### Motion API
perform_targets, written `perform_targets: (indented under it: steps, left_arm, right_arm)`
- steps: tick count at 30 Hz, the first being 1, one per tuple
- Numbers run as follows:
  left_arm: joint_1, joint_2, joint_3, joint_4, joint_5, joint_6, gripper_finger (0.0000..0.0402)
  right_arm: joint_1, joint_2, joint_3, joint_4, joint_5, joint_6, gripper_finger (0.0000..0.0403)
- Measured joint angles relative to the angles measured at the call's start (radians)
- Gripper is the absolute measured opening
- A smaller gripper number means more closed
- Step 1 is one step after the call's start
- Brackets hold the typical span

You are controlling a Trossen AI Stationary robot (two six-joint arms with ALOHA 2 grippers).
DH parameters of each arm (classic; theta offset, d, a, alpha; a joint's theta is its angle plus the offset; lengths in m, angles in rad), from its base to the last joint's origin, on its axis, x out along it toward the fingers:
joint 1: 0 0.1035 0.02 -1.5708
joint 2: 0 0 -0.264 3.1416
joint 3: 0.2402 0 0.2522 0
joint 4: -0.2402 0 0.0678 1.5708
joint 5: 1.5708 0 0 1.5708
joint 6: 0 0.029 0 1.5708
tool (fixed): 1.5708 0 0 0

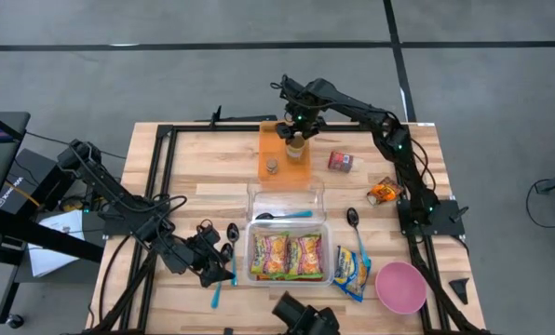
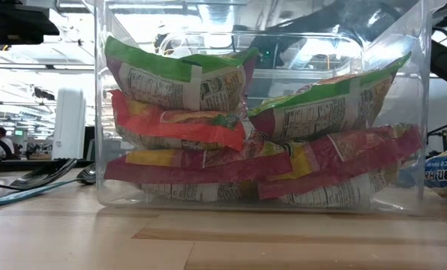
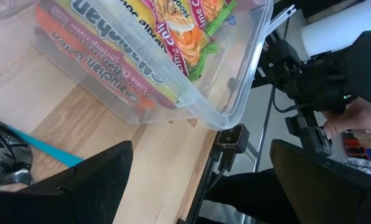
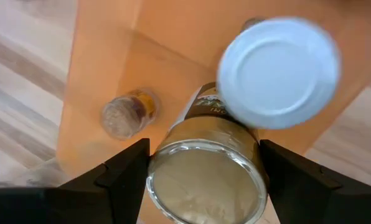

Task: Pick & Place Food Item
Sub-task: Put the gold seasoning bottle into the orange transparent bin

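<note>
Jar [image 4: 205,171] clamped in right hand [image 1: 297,136] above orange tray [image 1: 271,144] edge

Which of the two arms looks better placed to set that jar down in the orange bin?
The right: its gripper already grips the jar above the orange bin. The left gripper waits near the spoons, far off.

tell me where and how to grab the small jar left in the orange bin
Judging by its pose, take the small jar by its round sides just below the lid, coming straight down from above. It stands upright in the orange bin, lid up, with clear space all round, so a top-down pinch should fit inside the walls. The right gripper already holds the large jar over the bin.
</note>
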Motion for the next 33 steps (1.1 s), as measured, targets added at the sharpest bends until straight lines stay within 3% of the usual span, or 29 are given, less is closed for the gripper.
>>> perform_targets:
  steps: [33]
  left_arm:
    - [0.0,0.0,0.001,0.009,-0.004,-0.027,0.0373]
  right_arm:
    - [-0.007,0.015,0.0,0.004,0.024,-0.002,0.0266]
